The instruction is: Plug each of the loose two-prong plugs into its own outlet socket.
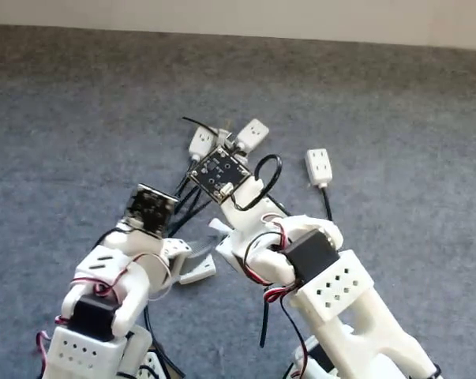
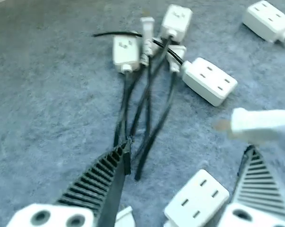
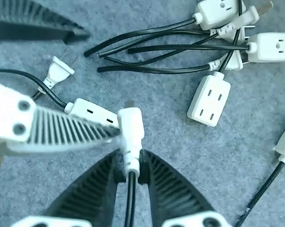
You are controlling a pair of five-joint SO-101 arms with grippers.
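Note:
My right gripper (image 3: pixel 130 158) is shut on a white two-prong plug (image 3: pixel 131 127) and holds it by its cable end, prongs pointing away. The plug's tip is up in the air, apart from a white outlet socket (image 3: pixel 91 112). That socket (image 2: pixel 196 198) lies on the carpet between the spread fingers of my left gripper (image 2: pixel 188 153), which is open, close to its pale finger (image 2: pixel 255 184). The held plug (image 2: pixel 260 125) hovers just beyond that finger. Another loose plug (image 3: pixel 59 71) lies near the socket. From above, both grippers meet around the socket (image 1: pixel 200 271).
Several more white sockets lie farther out on the grey carpet: one (image 2: pixel 125 49), a second (image 2: pixel 176 21), a triple block (image 2: pixel 209 80), and one apart (image 1: pixel 318 167). Black cables (image 2: pixel 147 109) fan out from them toward the grippers. A looped black wire (image 1: pixel 267 178) arches over the right arm.

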